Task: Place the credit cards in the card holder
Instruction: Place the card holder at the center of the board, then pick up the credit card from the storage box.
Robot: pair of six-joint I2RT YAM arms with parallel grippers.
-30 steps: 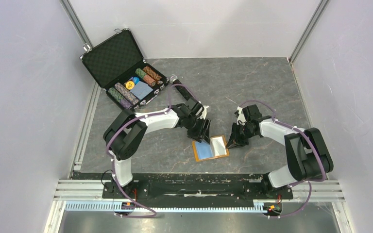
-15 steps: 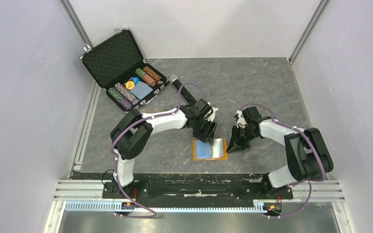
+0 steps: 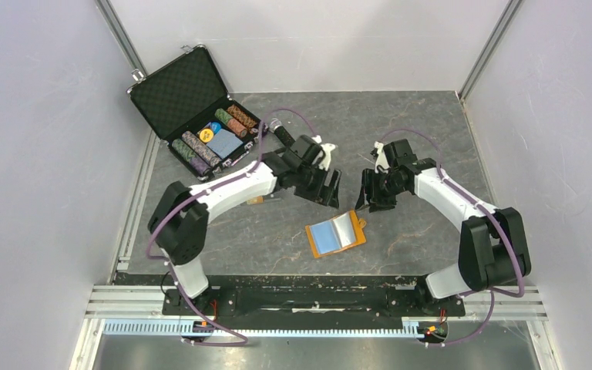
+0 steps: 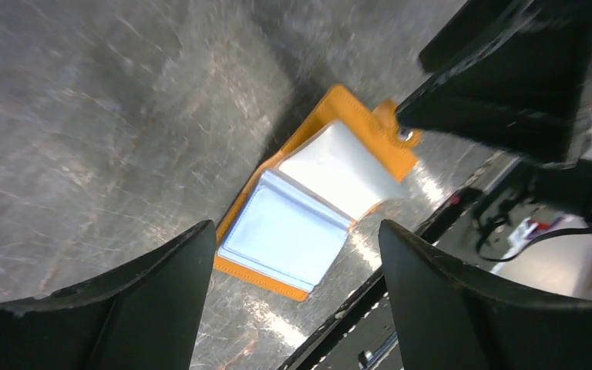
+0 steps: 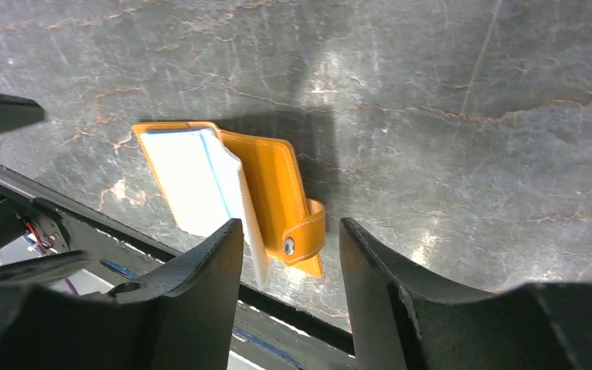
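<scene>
The top camera looks steeply down from above the near edge over the whole grey marbled bench. Both wrist cameras peer down close between their jaws, sharing the orange fold-over wallet.

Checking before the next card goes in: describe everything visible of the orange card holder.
The card holder is a small orange wallet, leather-like with stitched edges, lying open on the grey marbled table near its front edge. Pale blue inner leaves face up, one slightly lifted. A short strap with a round metal snap sticks out from one side. No card shows in it. Only the table touches it; the left gripper and right gripper, both open, hang above it.
</scene>
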